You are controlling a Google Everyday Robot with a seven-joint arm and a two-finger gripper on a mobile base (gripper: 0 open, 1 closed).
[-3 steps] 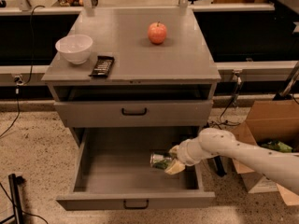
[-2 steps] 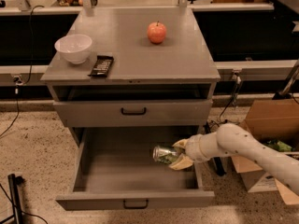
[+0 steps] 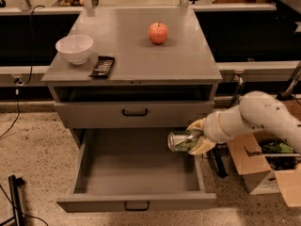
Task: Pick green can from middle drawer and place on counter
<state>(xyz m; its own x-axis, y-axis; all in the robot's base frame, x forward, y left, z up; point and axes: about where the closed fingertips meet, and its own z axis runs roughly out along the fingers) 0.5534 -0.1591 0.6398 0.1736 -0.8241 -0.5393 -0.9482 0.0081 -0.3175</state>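
My gripper (image 3: 196,136) is shut on the green can (image 3: 181,141), holding it on its side with a silver end facing left. The can hangs above the right side of the open middle drawer (image 3: 136,202), just below the closed drawer front above it. My white arm (image 3: 263,119) reaches in from the right. The drawer's grey floor shows nothing else in it. The counter (image 3: 127,51) is the cabinet's flat grey top, above the can.
On the counter stand a red apple (image 3: 158,32), a white bowl (image 3: 74,48) and a black flat device (image 3: 102,66). An open cardboard box (image 3: 263,166) sits on the floor at the right. A black stand (image 3: 16,199) is at the lower left.
The gripper has lifted the can up from the drawer floor and the arm has risen with it.
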